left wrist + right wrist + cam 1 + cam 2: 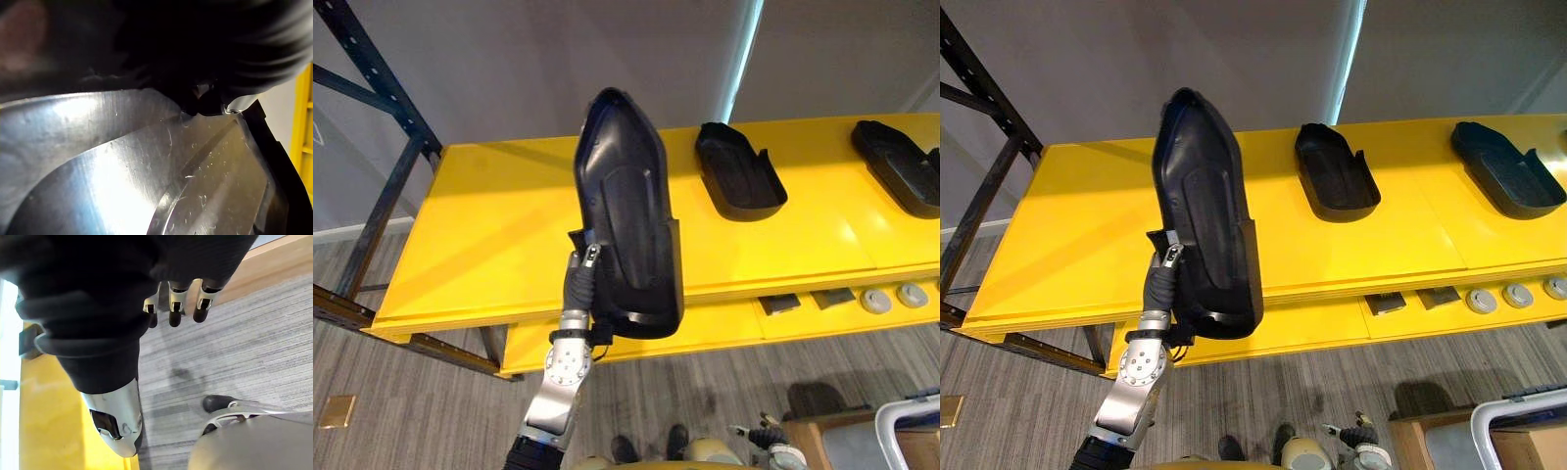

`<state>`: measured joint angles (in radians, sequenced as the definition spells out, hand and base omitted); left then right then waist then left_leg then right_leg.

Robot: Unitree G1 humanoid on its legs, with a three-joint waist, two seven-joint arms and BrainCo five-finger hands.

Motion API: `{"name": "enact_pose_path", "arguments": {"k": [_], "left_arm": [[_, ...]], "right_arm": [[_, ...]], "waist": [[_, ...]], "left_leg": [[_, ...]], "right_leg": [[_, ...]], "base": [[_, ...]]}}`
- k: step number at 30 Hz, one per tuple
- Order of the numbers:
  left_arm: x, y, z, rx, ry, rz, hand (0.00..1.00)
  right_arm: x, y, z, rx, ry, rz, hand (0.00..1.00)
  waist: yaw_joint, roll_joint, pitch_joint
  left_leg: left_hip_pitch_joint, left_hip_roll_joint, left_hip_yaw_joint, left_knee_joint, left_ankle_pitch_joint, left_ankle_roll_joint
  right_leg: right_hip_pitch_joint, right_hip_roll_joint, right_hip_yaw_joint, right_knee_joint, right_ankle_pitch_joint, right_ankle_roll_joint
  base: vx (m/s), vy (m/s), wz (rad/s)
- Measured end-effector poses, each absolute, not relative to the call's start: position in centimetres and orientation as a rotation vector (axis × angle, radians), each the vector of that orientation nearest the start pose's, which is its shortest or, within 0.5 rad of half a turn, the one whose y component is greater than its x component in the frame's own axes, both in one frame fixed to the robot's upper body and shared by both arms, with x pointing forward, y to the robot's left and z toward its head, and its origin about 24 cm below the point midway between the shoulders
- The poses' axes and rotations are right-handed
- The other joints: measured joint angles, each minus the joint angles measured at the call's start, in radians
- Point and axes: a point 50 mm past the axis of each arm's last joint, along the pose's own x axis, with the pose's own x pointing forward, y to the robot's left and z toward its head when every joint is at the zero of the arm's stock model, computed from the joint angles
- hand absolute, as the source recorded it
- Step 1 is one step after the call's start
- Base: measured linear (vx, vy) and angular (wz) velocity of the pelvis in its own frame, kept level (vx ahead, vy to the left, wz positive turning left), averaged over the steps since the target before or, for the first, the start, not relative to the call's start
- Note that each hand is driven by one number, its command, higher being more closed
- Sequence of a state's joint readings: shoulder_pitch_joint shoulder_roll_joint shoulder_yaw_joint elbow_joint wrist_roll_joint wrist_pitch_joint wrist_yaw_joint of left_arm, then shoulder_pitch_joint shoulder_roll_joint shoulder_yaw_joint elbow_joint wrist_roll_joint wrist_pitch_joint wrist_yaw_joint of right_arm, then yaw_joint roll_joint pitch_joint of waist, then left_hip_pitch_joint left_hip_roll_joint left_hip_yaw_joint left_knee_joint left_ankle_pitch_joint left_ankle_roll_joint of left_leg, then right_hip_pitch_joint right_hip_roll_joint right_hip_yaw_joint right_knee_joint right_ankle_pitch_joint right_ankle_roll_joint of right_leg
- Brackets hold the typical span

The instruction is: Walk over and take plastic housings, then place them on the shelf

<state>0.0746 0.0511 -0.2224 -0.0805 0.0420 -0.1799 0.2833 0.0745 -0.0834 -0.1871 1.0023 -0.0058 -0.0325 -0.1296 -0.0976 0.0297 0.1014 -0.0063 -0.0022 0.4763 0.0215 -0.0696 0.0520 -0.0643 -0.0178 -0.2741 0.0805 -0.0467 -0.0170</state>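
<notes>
A long black plastic housing (625, 220) stands upright in the air in front of the yellow shelf (480, 235), its hollow side towards me. My left hand (584, 282) is shut on its lower left edge, the thumb pressed on the rim. Up close in the left wrist view, the housing's glossy inner surface (146, 171) fills the space past a dark fingertip (210, 101). Two more black housings (739, 168) (901, 166) lie on the shelf top further right. Low at the right, my right hand (175, 303) hangs over the floor, fingers relaxed and holding nothing.
Under the shelf top, a lower yellow level carries two small dark blocks (780, 305) and grey round parts (876, 301). A dark blue rack upright (372, 88) rises at the left. A white-rimmed bin (911, 431) stands on a brown wooden stand at the lower right.
</notes>
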Motion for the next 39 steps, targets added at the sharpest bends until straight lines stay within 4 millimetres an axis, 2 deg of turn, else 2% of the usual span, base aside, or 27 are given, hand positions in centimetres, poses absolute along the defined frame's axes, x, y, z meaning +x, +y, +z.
{"name": "enact_pose_path", "arguments": {"k": [5,7,10,11,13,20,21,27,30,32,35,39], "left_arm": [[22.2,13.0,4.3,0.053,-0.122,0.080,1.00],[22.1,13.1,4.2,0.057,-0.115,0.087,1.00],[22.2,13.7,4.3,0.071,-0.119,0.110,1.00],[22.3,13.8,4.4,0.077,-0.123,0.113,1.00],[22.4,14.4,4.4,0.089,-0.125,0.132,1.00],[25.0,19.4,3.7,0.266,-0.055,0.344,1.00],[25.4,20.1,3.5,0.284,-0.034,0.367,1.00],[26.9,22.1,3.3,0.366,0.015,0.436,1.00],[28.2,23.0,4.7,0.395,-0.023,0.450,1.00],[30.0,24.2,6.5,0.428,-0.067,0.497,1.00],[31.4,25.4,8.2,0.447,-0.091,0.558,1.00],[32.7,25.4,9.6,0.448,-0.115,0.578,1.00]], "right_arm": [[10.8,-21.1,-15.2,-0.047,1.023,-0.345,0.00],[11.1,-21.0,-15.2,-0.044,1.016,-0.342,0.00],[11.8,-20.6,-15.1,-0.039,1.002,-0.330,0.00],[11.9,-20.2,-15.1,-0.034,1.000,-0.321,0.00],[12.0,-19.5,-15.1,-0.025,1.000,-0.306,0.00],[11.3,-19.4,-15.4,-0.045,1.018,-0.286,0.00],[11.3,-19.4,-15.4,-0.045,1.018,-0.285,0.00],[11.4,-19.3,-15.3,-0.049,1.012,-0.255,0.00],[11.5,-19.2,-15.2,-0.052,1.005,-0.250,0.00],[11.8,-19.0,-15.1,-0.057,0.995,-0.234,0.00],[12.0,-19.0,-15.1,-0.054,0.987,-0.228,0.00],[12.1,-18.9,-15.0,-0.050,0.978,-0.228,0.00]], "waist": [[0.002,-0.001,0.000],[0.007,-0.001,0.000],[0.016,-0.002,-0.001],[0.030,-0.004,-0.001],[0.033,-0.007,-0.003],[0.027,-0.022,-0.035],[0.025,-0.023,-0.036],[0.016,-0.023,-0.037],[0.010,-0.024,-0.037],[0.001,-0.026,-0.036],[0.000,-0.028,-0.033],[-0.005,-0.038,-0.021]], "left_leg": [[0.024,-0.005,0.008,-0.058,0.039,-0.003],[0.020,-0.005,0.007,-0.054,0.041,-0.002],[-0.006,-0.017,-0.056,-0.025,0.043,-0.002],[-0.017,-0.017,-0.067,-0.018,0.042,-0.002],[-0.024,-0.017,-0.069,-0.016,0.044,0.001],[-0.007,-0.035,-0.114,-0.065,0.056,-0.022],[0.003,-0.038,-0.110,-0.077,0.065,-0.010],[0.015,-0.049,-0.092,-0.111,0.076,0.004],[0.013,-0.052,-0.088,-0.115,0.075,0.004],[-0.006,-0.052,-0.087,-0.115,0.074,0.002],[-0.043,-0.052,-0.067,-0.115,0.077,0.005],[-0.060,-0.052,-0.061,-0.115,0.081,0.011]], "right_leg": [[0.025,0.021,0.016,-0.066,0.048,-0.009],[0.025,0.024,0.025,-0.076,0.060,-0.013],[0.014,0.031,0.044,-0.085,0.074,-0.011],[0.003,0.033,0.057,-0.087,0.081,-0.013],[-0.002,0.035,0.067,-0.094,0.084,-0.010],[-0.003,0.039,0.130,-0.120,0.102,-0.002],[0.002,0.040,0.136,-0.122,0.111,-0.010],[0.009,0.047,0.161,-0.158,0.132,-0.001],[0.006,0.046,0.169,-0.162,0.133,-0.001],[-0.015,0.046,0.174,-0.162,0.137,0.000],[-0.053,0.049,0.194,-0.170,0.154,-0.002],[-0.065,0.051,0.202,-0.174,0.158,-0.002]], "base": [[-0.08,-0.046,-0.09],[-0.07,-0.025,-0.07],[-0.07,-0.018,-0.08],[-0.05,-0.012,-0.16],[-0.06,0.001,-0.08],[-0.04,0.028,0.02],[0.01,0.043,-0.12],[0.01,0.038,-0.11],[0.02,0.041,-0.02],[0.00,0.014,-0.02],[0.00,0.015,-0.19],[0.04,0.004,-0.08]]}}
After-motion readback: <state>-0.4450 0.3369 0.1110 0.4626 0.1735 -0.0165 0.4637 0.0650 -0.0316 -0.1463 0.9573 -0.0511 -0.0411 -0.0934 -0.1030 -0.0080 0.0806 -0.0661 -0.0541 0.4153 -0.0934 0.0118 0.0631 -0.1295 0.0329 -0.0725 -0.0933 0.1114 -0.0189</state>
